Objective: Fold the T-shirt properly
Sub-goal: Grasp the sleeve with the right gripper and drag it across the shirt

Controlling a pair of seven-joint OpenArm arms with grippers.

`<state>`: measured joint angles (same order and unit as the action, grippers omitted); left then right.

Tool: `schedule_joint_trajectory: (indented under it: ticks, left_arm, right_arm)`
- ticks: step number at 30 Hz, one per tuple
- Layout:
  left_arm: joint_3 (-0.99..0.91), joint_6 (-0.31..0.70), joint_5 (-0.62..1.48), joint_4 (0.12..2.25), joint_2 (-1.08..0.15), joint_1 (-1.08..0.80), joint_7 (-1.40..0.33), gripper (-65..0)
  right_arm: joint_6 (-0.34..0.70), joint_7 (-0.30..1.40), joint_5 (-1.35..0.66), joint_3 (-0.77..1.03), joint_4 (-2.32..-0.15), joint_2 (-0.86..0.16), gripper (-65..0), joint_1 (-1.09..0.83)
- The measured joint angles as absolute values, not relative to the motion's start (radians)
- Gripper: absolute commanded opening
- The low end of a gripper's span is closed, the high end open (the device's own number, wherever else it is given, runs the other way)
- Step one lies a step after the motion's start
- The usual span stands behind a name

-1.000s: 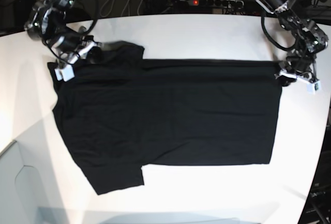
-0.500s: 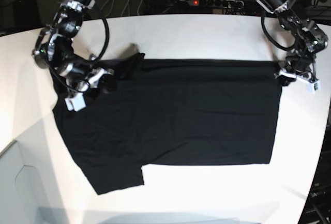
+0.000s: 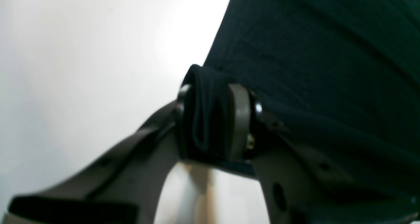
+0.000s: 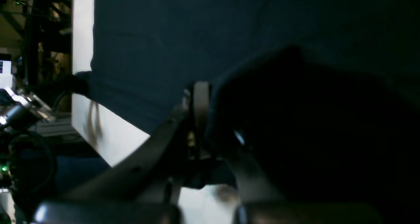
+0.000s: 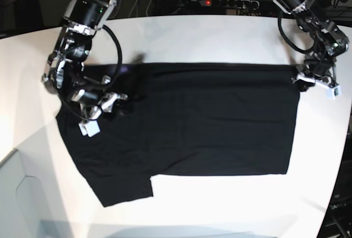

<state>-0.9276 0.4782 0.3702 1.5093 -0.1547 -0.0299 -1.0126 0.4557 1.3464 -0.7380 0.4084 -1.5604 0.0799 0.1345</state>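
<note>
Black cotton T-shirt [image 5: 187, 120] lies flat across the white table [image 5: 220, 34]. Your right gripper [image 5: 102, 111], at 9 o'clock, pinches a sleeve; left gripper [image 3: 213, 119], at 3 o'clock, clamps the hem corner. Risk: pulling unevenly could skew the fold or slip the cloth free.

Both arms are black and metallic-grey, built of bulky round joint housings. Black cables loop beside the right arm [image 5: 77, 56] and the left arm [image 5: 311, 18], both above the T-shirt [image 5: 209, 120]. Each wrist carries a small white block. In the wrist views, the fingers [image 3: 241, 119] are grey, with dark screw holes.
</note>
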Motion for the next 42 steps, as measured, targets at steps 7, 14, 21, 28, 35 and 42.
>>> schedule_joint_trajectory:
  ticks: [7, 14, 21, 28, 35, 42]
  left_arm:
    - [-0.928, 0.478, 0.370, 1.509, -0.155, -0.030, -1.013, -48.4]
    - [-0.928, 0.478, 0.370, 1.508, -0.155, -0.030, -1.013, -48.4]
    - [-0.927, 0.478, 0.371, 1.507, -0.155, -0.036, -1.012, -48.4]
    - [-0.928, 0.479, 0.370, 1.507, -0.153, -0.044, -1.012, -48.4]
    - [-0.928, 0.479, 0.370, 1.507, -0.142, -0.044, -1.013, -48.4]
    - [-0.927, 0.479, 0.370, 1.507, -0.141, -0.044, -1.013, -48.5]
  right_arm:
    - [0.455, 1.274, -0.741, 0.410, -1.487, 0.080, -65.0, 0.178]
    - [0.455, 1.215, -0.739, 0.409, -1.393, 0.080, -65.0, 0.213]
    - [0.455, 1.137, -0.739, 0.411, -1.391, 0.080, -65.0, 0.215]
    - [0.454, 1.042, -0.739, 0.412, -1.391, 0.078, -65.0, 0.220]
    - [0.453, 0.959, -0.739, 0.412, -1.391, 0.079, -65.0, 0.215]
    - [0.452, 0.887, -0.741, 0.413, -1.371, 0.079, -65.0, 0.213]
